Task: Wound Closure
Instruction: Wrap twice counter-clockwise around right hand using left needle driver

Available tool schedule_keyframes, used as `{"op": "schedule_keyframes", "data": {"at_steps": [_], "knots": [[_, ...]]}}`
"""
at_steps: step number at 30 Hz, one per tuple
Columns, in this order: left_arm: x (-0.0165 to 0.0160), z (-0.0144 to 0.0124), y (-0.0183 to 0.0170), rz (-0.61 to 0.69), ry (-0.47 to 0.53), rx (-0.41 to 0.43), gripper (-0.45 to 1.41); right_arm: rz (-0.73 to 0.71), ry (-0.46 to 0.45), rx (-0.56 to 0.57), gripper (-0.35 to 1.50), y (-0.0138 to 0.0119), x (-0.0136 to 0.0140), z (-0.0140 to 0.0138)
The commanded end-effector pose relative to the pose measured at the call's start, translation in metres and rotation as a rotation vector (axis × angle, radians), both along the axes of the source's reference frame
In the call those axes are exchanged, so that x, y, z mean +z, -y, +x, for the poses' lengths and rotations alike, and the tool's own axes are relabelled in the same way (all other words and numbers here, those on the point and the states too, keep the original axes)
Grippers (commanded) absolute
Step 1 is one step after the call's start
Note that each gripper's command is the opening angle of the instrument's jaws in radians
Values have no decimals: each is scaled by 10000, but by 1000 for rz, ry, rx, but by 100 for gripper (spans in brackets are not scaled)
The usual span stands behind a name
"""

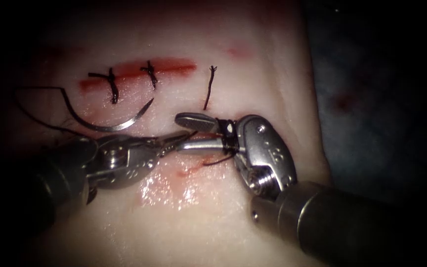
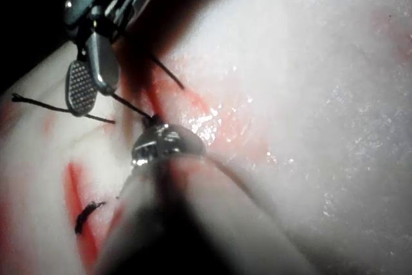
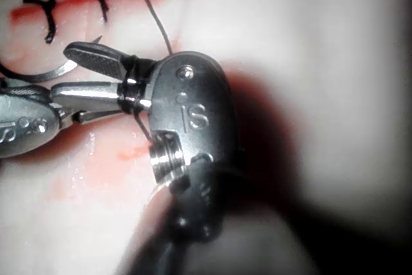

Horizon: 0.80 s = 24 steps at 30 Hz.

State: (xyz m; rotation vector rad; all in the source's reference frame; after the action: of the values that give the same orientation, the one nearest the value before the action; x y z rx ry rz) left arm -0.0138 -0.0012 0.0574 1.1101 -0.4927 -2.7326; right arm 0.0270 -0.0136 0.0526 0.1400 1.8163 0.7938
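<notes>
curved steel needle point(image 1: 108, 122) lies free on pale pork tissue point(image 1: 184, 217), just below the red cut point(image 1: 137, 73) | dark thread point(image 1: 208, 89) wraps right tool point(image 1: 186, 132), jaws parted, empty | left tool point(image 1: 176, 141): grip unclear

Needle point(image 1: 109, 121) loose beside left pincer point(image 1: 176, 141)

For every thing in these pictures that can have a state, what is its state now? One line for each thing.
Right arm's steel tool: jaws open, dark thread wound around their base, holding nothing.
Left arm's steel tool: tip beside the right tool's jaws; grip unclear.
Curved steel needle: free, lying on the tissue, just above the left tool.
Dark thread: trailing from the needle.
Red cut: crossed by two knotted stitches.
</notes>
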Motion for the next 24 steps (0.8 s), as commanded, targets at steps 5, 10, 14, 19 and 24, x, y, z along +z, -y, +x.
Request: {"op": "schedule_keyframes", "data": {"at_steps": [5,10,14,19,24], "knots": [[4,-17,1,3,0,-22,-45,9,73,75,22,-3,5,1],[5,-33,0,3,-3,-33,-45,18,146,150,22,-5,5,-4],[3,-42,-3,7,3,-37,-45,23,189,190,22,-4,5,-10],[3,-47,-9,6,9,-45,-45,33,242,241,24,-5,7,-28],[4,-46,-14,6,14,-49,-45,68,271,281,29,-11,12,-32]]}}
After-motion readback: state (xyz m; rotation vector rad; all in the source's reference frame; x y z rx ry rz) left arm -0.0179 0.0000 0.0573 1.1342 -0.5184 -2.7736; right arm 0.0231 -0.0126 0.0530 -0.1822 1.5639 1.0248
